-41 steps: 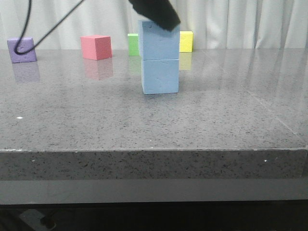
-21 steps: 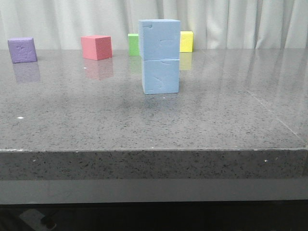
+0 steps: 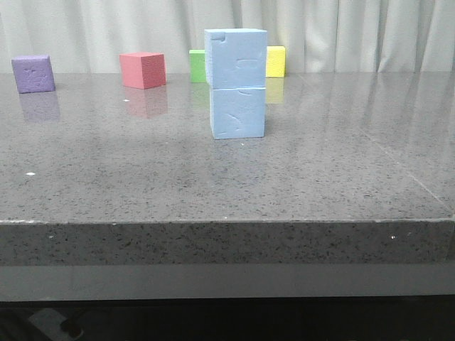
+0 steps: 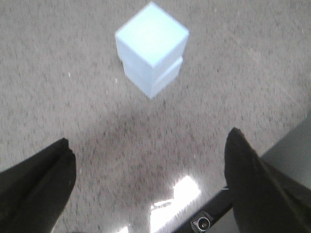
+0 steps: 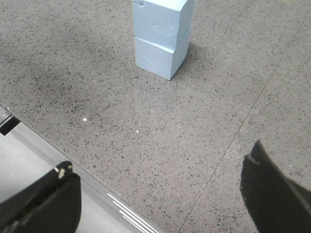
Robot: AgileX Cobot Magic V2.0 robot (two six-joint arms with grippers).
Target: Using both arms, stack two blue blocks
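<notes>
Two pale blue blocks stand stacked in the middle of the grey table: the upper block rests squarely on the lower block. No arm shows in the front view. The left wrist view looks down on the stack, upper block over lower block, with my left gripper open and empty, well back from it. The right wrist view shows the same stack, upper block on lower block, and my right gripper open near the table's front edge, nothing between its fingers.
Along the table's back edge sit a purple cube, a pink cube, a green cube and a yellow cube. The table's front edge runs just beneath my right gripper.
A black gripper that was at the top of the upper blue block one second ago has left the front view. The stack has stayed put.
</notes>
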